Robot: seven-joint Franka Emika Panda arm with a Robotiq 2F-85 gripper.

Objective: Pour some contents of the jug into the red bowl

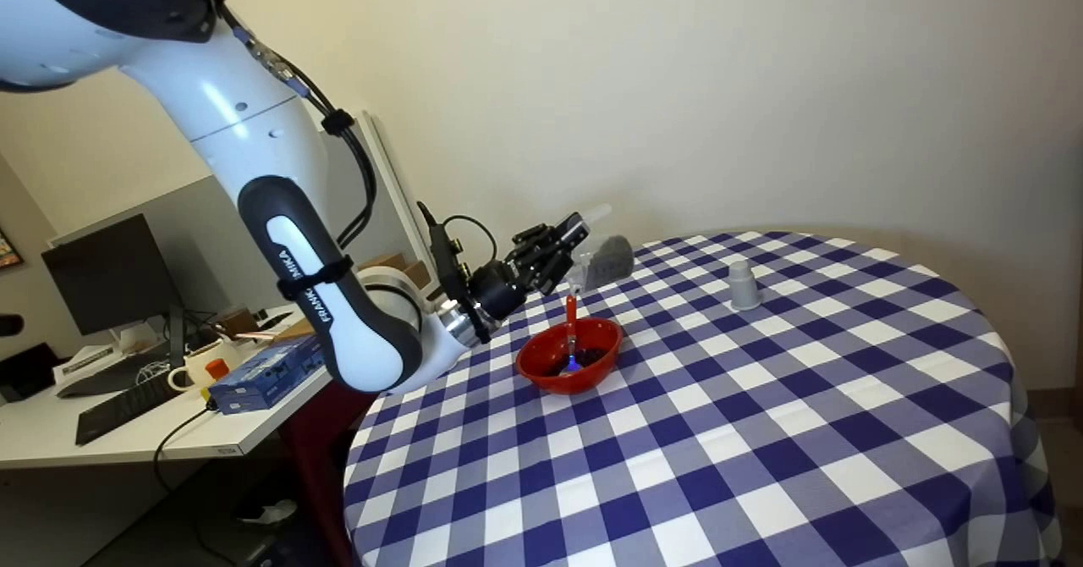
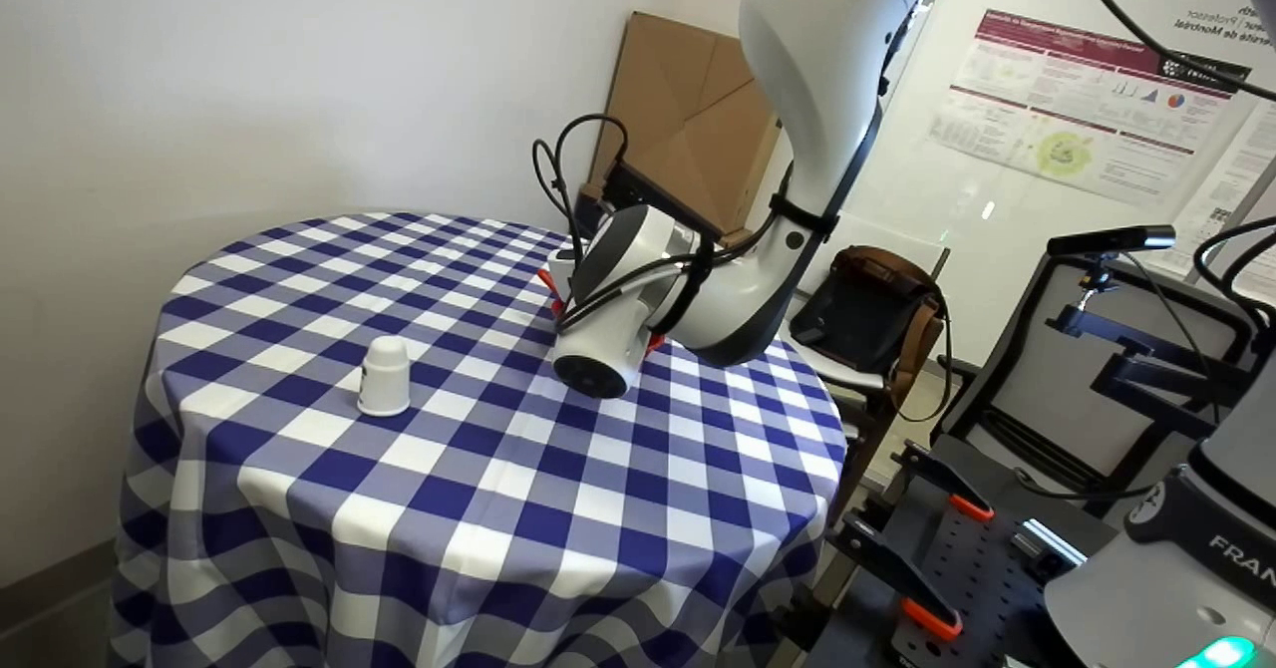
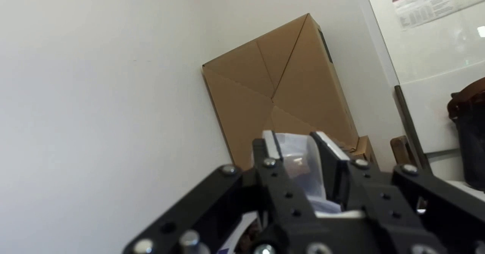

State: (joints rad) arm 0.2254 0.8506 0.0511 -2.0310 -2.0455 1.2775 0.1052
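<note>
A: Where's the clear jug?

B: Up off the checked tablecloth, tipped well over, above the far side of the red bowl.

A: And the gripper?

B: Its fingers stand partly apart, with the jug's plastic between them in the wrist view. I take that as a grip on the jug.

A: So how far along is this?

B: Picking up, carrying over and tilting all look done. In an exterior view, dark bits lie in the bowl around the foot of a red-handled utensil. I'd judge the pour under way, perhaps mostly finished, though I can't be sure those bits came from the jug.

A: Anything falling?

B: No stream I can make out, and what remains inside the jug is unclear. In an exterior view the arm hides most of the bowl, so that's little help.

A: What's left, then?

B: If enough is in, turn the jug upright and set it down, away from the white container; if not, tip further.
</note>
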